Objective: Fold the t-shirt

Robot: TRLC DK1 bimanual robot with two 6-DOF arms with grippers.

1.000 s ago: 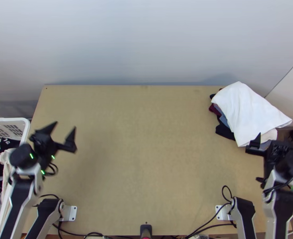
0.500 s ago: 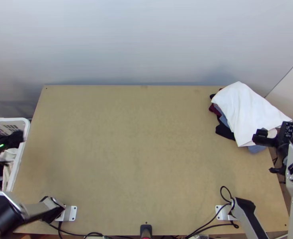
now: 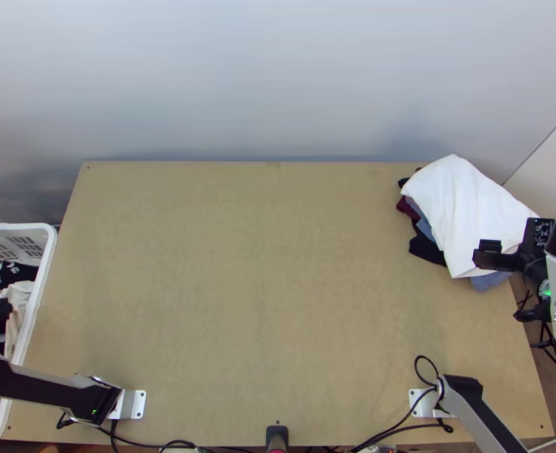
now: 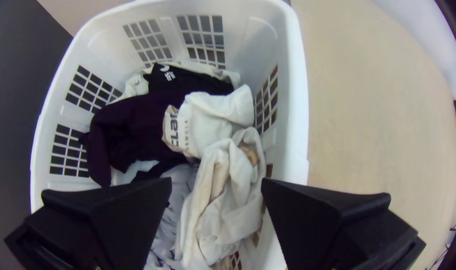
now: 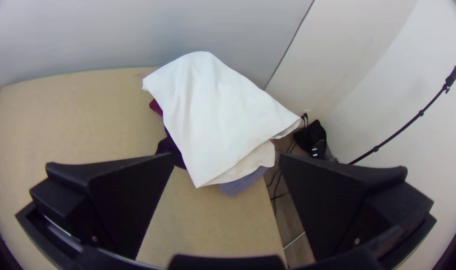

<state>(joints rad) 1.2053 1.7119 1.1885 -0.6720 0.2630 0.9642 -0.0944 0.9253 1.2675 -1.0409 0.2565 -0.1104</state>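
Left gripper (image 4: 217, 182): 2 fingers (image 4: 128, 210) apart.

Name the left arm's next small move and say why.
Probably lower the left gripper a little toward the pale cloth in the white basket, ready to pinch it. The fingers stand open with nothing gripped, and that cloth lies bunched, partly over the dark clothes, so it looks the easiest to pick up for folding.
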